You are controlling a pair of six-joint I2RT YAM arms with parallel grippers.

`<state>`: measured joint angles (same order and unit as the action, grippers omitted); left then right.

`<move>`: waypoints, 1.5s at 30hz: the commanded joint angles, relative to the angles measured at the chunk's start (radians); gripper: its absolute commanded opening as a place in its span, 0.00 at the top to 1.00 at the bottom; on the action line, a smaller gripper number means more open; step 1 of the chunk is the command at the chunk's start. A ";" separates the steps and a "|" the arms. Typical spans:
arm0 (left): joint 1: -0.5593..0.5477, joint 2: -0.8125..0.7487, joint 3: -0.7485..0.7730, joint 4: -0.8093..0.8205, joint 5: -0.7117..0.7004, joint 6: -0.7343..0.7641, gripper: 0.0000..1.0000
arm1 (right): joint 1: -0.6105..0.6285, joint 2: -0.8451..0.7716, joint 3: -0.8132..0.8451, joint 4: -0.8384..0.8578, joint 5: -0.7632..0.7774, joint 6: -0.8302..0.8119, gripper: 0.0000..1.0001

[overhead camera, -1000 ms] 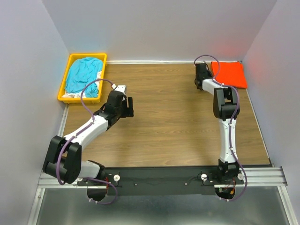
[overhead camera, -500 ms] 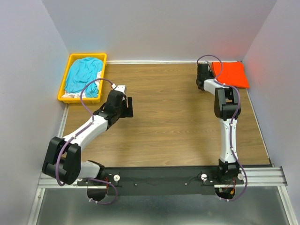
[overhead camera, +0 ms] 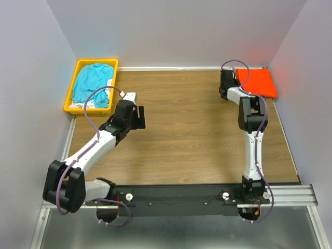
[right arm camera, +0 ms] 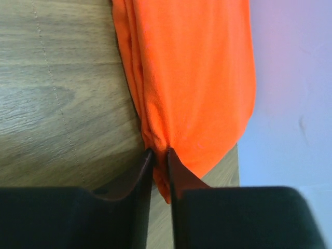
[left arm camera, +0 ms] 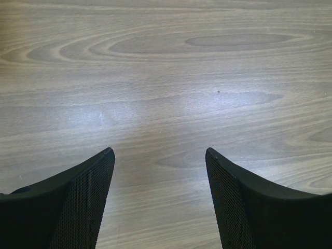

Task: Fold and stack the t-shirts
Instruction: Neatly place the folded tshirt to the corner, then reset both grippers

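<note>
The folded orange-red t-shirt lies at the table's far right corner by the walls. My right gripper is shut on its left edge; the wrist view shows the orange cloth pinched between the two fingertips. The teal-blue t-shirt lies crumpled in the yellow bin at the far left, with some white fabric under it. My left gripper is open and empty over bare wood, to the right of and nearer than the bin; its fingers stand wide apart.
The wooden table is walled at the left, back and right. The right wall stands close beside the orange shirt. A black rail with the arm bases runs along the near edge.
My right gripper has slid the orange shirt a little right, toward the corner. My left arm has risen a little.
</note>
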<state>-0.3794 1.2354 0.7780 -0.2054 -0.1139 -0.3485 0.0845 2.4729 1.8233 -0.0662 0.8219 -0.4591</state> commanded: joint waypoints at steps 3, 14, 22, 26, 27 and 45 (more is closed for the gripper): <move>0.005 -0.053 0.001 -0.025 -0.044 0.006 0.21 | -0.006 -0.061 -0.004 -0.061 -0.038 0.068 0.66; 0.005 -0.178 0.102 -0.074 -0.147 0.052 0.17 | 0.070 -0.471 -0.113 -0.236 -0.220 0.425 0.30; 0.007 -0.342 0.147 -0.143 -0.223 0.063 0.16 | 0.070 -0.902 -0.425 -0.287 -0.405 0.611 0.14; 0.007 -0.434 0.089 -0.126 -0.288 0.051 0.13 | 0.070 -1.127 -0.593 -0.287 -0.382 0.612 0.00; 0.005 -0.467 0.077 -0.121 -0.320 0.048 0.13 | 0.070 -1.205 -0.651 -0.288 -0.377 0.616 0.00; 0.007 -0.760 -0.123 -0.054 -0.398 -0.037 0.07 | 0.070 -2.019 -1.105 -0.294 -0.540 0.665 0.00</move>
<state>-0.3786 0.4976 0.6975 -0.2859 -0.4759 -0.3347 0.1558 0.5339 0.7551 -0.3538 0.3244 0.1864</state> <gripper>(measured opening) 0.930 0.997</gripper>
